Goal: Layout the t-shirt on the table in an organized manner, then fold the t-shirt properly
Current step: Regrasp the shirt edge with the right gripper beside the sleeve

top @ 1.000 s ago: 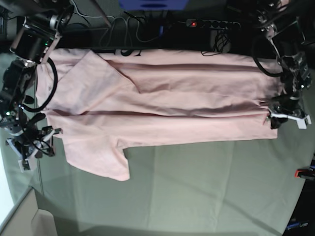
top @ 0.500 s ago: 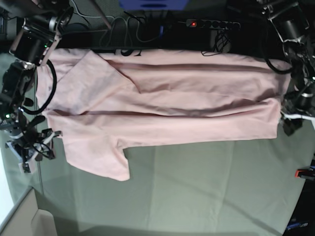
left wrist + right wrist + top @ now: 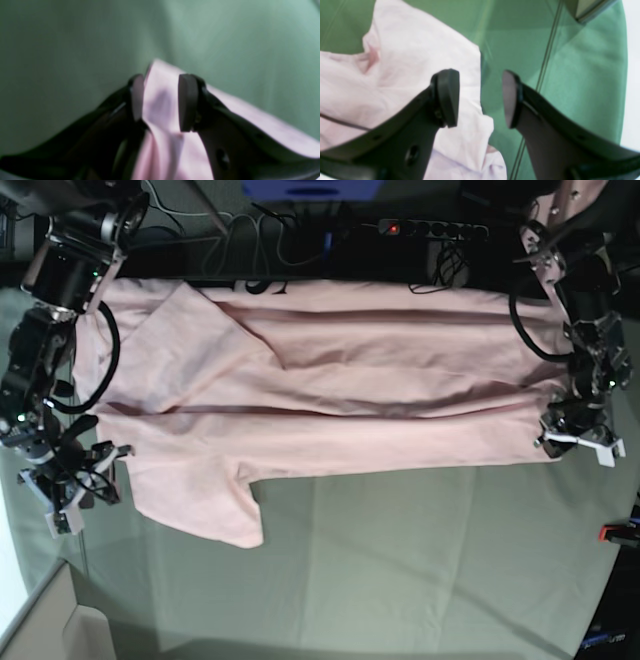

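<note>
The pink t-shirt (image 3: 350, 390) lies spread sideways across the far half of the table (image 3: 400, 560), with long creases and one sleeve pointing toward the front left. At the shirt's right end, my left gripper (image 3: 575, 435) is part open at the hem's corner. In the left wrist view its pads (image 3: 187, 105) are apart, with the flat corner of pink cloth (image 3: 262, 125) between them. My right gripper (image 3: 75, 485) hovers at the shirt's left end. In the right wrist view it (image 3: 477, 75) is open, one finger over the shirt's edge (image 3: 407, 62) and the other over green cloth (image 3: 582, 75).
A power strip (image 3: 432, 227) and loose cables (image 3: 270, 240) lie behind the table's far edge. A red clamp (image 3: 618, 531) sits at the right edge. A pale box (image 3: 50, 630) stands at the front left corner.
My left gripper, which had swung outward to the right half a second ago, is back down at the hem's corner. The right gripper has drifted slightly toward the front.
</note>
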`<move>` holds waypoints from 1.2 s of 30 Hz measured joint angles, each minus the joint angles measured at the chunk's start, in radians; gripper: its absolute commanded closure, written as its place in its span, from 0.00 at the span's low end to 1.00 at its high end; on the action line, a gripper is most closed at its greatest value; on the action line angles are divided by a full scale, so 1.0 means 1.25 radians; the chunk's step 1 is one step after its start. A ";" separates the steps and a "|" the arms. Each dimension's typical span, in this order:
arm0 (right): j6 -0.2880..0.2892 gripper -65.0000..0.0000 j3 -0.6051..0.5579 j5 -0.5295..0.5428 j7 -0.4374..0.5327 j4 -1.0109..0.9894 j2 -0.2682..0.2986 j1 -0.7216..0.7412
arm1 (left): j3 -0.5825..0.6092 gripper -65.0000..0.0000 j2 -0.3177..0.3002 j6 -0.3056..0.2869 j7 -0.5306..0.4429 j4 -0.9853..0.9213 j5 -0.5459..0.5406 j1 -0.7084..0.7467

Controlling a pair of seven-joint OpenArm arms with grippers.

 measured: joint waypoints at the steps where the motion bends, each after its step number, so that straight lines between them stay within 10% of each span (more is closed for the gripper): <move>1: 0.000 0.56 0.000 0.000 0.000 0.000 0.000 0.000 | 0.000 0.65 -0.002 0.001 0.004 -0.013 0.013 -0.012; 22: 0.000 0.56 0.002 0.001 -0.002 -0.068 0.002 0.024 | 0.000 0.67 -0.006 -0.006 -0.023 -0.027 0.107 -0.011; 30: 0.002 0.56 0.003 -0.004 -0.002 -0.320 0.039 0.118 | -0.003 1.00 -0.018 -0.006 -0.175 -0.131 0.110 -0.018; 36: 0.000 0.55 -0.001 0.001 0.009 -0.366 0.038 0.151 | -0.003 1.00 -0.018 -0.007 -0.169 -0.131 0.110 -0.019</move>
